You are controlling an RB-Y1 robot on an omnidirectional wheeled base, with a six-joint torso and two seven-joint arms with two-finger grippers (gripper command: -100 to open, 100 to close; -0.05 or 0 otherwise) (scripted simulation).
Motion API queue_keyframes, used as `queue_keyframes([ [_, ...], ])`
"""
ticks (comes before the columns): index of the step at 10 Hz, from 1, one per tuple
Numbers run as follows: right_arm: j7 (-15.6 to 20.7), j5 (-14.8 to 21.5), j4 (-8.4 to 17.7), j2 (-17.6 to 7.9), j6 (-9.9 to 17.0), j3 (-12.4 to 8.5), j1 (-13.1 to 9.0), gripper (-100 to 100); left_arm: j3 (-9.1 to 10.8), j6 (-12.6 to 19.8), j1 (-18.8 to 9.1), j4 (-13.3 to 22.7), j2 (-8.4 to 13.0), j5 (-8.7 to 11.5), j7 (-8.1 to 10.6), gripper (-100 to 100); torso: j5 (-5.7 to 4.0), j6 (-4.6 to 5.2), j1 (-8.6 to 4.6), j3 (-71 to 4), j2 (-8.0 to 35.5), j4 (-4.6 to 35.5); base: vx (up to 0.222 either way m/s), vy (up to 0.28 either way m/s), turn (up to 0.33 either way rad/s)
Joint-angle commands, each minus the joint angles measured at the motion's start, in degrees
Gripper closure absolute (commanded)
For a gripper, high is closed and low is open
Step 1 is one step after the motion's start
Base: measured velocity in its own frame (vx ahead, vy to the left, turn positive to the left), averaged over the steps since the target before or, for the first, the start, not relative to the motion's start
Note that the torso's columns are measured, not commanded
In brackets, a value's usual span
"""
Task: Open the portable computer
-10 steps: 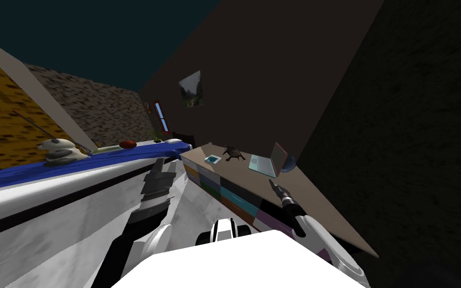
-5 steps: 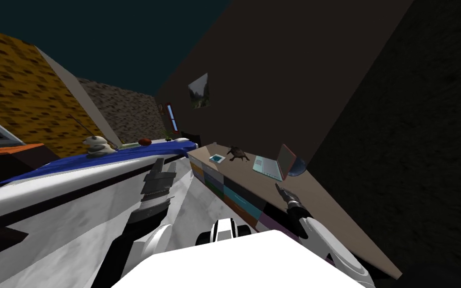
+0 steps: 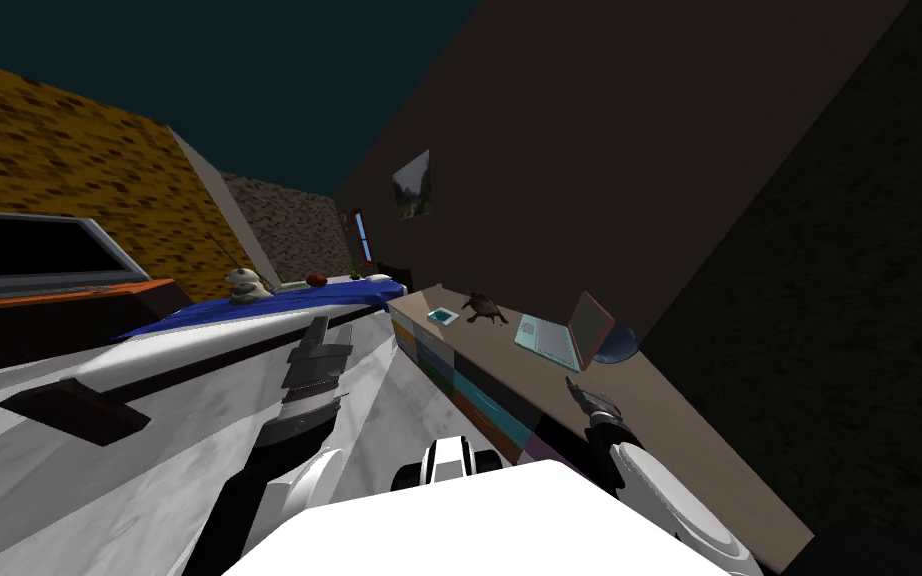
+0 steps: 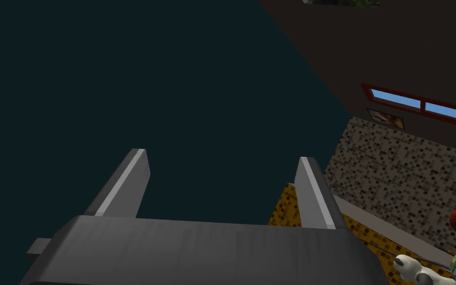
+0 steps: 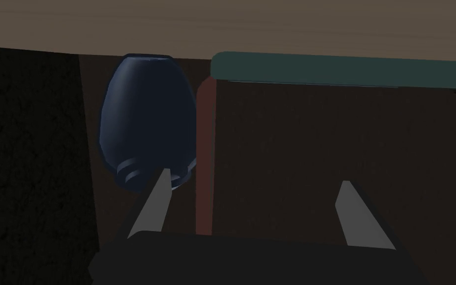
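The laptop [image 3: 557,336] sits on the cabinet top [image 3: 649,420] by the wall, its teal base flat and its red-edged lid upright. The screen faces the cabinet's far end, its back to a dark blue vase [image 5: 145,121]. The right gripper [image 5: 252,176], fingers spread, points at the lid's edge. The left gripper [image 4: 222,156] is raised, also spread.

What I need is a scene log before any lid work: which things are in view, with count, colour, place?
laptop: one, teal base, reddish lid raised, on the cabinet top
vase: one, dark blue, behind the laptop's lid
figurine: one, dark, beyond the laptop
cabinet: one, multicoloured fronts, brown top, along the dark wall
ball: one, reddish-brown, on the blue cover
plush toy: one, white, on that cover
right gripper: open, facing the laptop
left gripper: open, raised
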Motion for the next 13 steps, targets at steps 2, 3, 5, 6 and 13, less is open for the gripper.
queue_keyframes([
  [2,-1.9,6.8,6.3,-2.0,3.8,-1.0,-0.1,-100,0.00,0.0,0.0,0.0,0.0,0.0,0.00,0,-0.01,-0.01,-0.01,0.0,0.0,0.0,0.004,-0.010,0.226],
  [3,-1.9,7.4,6.3,-2.0,3.9,-1.0,-0.1,-100,0.00,0.0,0.0,0.0,0.0,0.0,0.00,0,-0.01,0.00,-0.02,0.0,0.0,0.0,0.006,-0.014,0.092],
  [5,-3.1,12.3,10.4,-3.7,6.9,-1.6,0.1,-100,0.00,0.0,0.0,0.0,0.0,0.0,0.00,0,0.00,0.01,0.01,0.0,0.0,0.0,0.006,-0.008,0.193],
  [6,-3.1,12.4,10.7,-3.7,6.9,-1.6,0.1,-100,0.00,0.0,0.0,0.0,0.0,0.0,0.00,0,0.01,-0.02,0.00,0.0,0.0,0.0,0.009,-0.013,0.095],
  [13,-5.8,22.6,20.0,-8.3,12.7,-2.6,0.4,-100,0.01,0.0,0.0,0.0,0.0,0.0,0.00,0,0.00,0.00,0.00,0.0,0.0,0.0,0.010,-0.008,0.126],
])
